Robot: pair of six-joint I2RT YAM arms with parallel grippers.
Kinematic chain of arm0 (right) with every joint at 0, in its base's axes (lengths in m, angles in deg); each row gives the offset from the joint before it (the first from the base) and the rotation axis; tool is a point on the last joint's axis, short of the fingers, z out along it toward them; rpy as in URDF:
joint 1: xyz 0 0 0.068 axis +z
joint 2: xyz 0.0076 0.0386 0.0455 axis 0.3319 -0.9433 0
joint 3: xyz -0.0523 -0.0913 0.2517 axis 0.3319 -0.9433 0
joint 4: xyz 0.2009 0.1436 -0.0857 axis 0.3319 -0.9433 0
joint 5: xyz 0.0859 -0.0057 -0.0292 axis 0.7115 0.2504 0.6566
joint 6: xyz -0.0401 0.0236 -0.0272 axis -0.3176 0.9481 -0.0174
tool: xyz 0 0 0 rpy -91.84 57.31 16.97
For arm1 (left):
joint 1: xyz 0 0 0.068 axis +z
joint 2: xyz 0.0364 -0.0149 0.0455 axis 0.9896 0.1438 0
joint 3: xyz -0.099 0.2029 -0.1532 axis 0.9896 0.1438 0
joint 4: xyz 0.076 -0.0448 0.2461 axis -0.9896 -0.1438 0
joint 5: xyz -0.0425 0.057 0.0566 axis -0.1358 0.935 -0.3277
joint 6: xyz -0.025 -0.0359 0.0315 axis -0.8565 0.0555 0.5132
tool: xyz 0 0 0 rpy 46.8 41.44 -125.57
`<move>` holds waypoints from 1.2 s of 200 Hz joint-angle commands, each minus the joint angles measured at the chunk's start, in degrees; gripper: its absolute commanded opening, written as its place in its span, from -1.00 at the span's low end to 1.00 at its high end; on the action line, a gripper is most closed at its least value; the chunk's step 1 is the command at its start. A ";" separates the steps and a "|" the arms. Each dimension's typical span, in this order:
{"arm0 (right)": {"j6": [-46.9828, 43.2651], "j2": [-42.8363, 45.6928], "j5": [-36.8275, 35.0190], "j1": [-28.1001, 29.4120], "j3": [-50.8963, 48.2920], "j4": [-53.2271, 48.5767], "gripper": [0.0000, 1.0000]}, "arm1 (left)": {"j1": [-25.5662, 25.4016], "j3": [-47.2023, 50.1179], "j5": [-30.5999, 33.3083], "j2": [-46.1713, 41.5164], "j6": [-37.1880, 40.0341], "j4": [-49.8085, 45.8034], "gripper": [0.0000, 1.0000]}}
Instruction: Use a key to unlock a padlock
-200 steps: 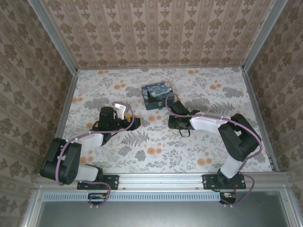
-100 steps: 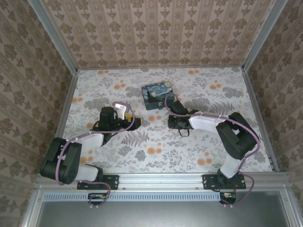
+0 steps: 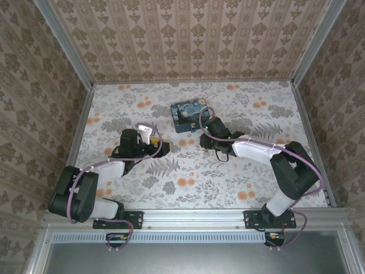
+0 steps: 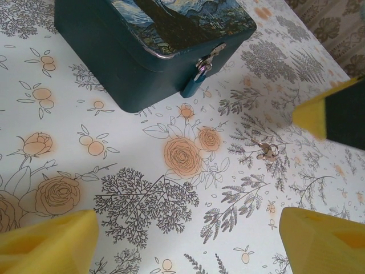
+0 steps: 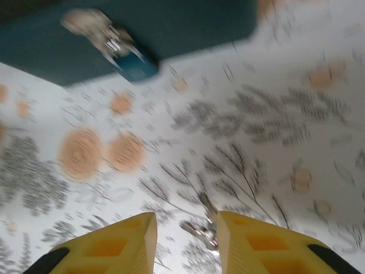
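Trouble, as I see it, would come from the key (image 4: 265, 149) itself. It is a tiny thin piece lying flat on the flowered worktop (image 4: 142, 188), and yellow fingertips closing over it could skate it away, pinch only its edge, or lift it crooked so that it would not line up with the keyhole afterwards. The right wrist picture is smeared, so the approach looks brisk to me, which makes a missed pinch likelier. The right gripper (image 5: 187, 221) hangs over the key with its fingers a little apart and nothing clamped between them. The key shows at the lower middle of that view, in the gap but closer to the right-hand finger, so one finger may reach it first and push it sideways. The padlock (image 4: 190, 87) hangs at the hasp (image 4: 208, 59) on the front of the starry-night box (image 4: 102, 51), in the upper middle of the left wrist view. The key lies apart from it, lower and toward the right of that frame, on bare worktop. The left gripper (image 4: 188, 224) hovers above the worktop with its fingers wide apart, holding nothing, the box ahead of it. If nothing steadies that box, I'd guess pushing a key into the lock could shove it along.
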 commanded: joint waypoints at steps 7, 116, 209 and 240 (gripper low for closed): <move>-6.08 -0.50 -1.18 0.73 -3.05 14.40 -0.23 | -0.60 0.35 0.04 0.57 0.94 1.62 0.69; -7.97 -16.25 -9.66 3.68 -5.70 43.16 0.09 | -0.60 1.14 0.31 -0.61 1.02 1.62 0.69; -5.57 -22.30 -9.47 2.28 -3.81 48.66 0.08 | -0.61 3.22 1.95 -4.07 1.98 1.48 0.70; -4.92 -23.94 -8.10 1.59 -3.66 50.63 0.01 | -0.60 3.53 2.33 -4.63 2.49 1.23 0.70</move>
